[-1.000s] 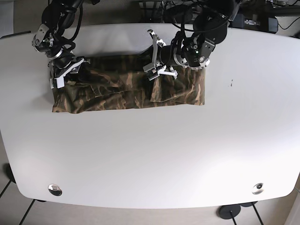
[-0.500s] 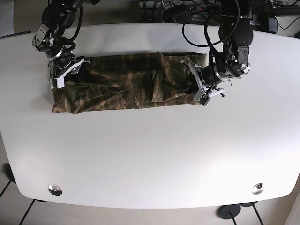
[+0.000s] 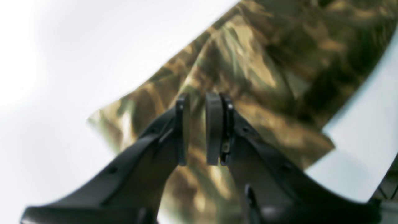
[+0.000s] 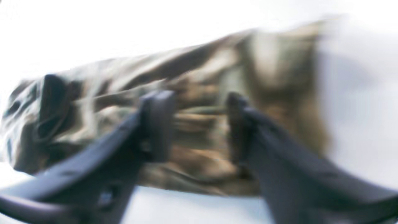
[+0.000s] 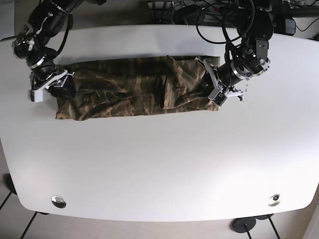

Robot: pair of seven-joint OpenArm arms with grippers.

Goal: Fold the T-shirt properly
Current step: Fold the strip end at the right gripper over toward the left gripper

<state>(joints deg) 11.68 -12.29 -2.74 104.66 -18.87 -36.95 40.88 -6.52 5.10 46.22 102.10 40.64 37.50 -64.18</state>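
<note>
The camouflage T-shirt (image 5: 134, 92) lies as a long rumpled strip across the far half of the white table (image 5: 159, 164). My left gripper (image 5: 218, 92) is at the strip's right end. In the left wrist view its fingers (image 3: 214, 124) stand nearly together, with the T-shirt (image 3: 248, 62) beyond their tips and nothing in the narrow slit between them. My right gripper (image 5: 44, 88) sits just off the strip's left end. The blurred right wrist view shows this gripper (image 4: 196, 124) open, with the T-shirt (image 4: 199, 81) beyond its fingertips and nothing between them.
Cables and dark equipment (image 5: 209, 10) crowd the far edge behind the table. Two metal fittings (image 5: 59, 201) (image 5: 273, 200) are set into the tabletop near its front corners.
My left gripper swung from the shirt's middle to its right end and stayed there. My right gripper drew back leftward off the shirt's left end. The shirt's left upper part now shows uncovered.
</note>
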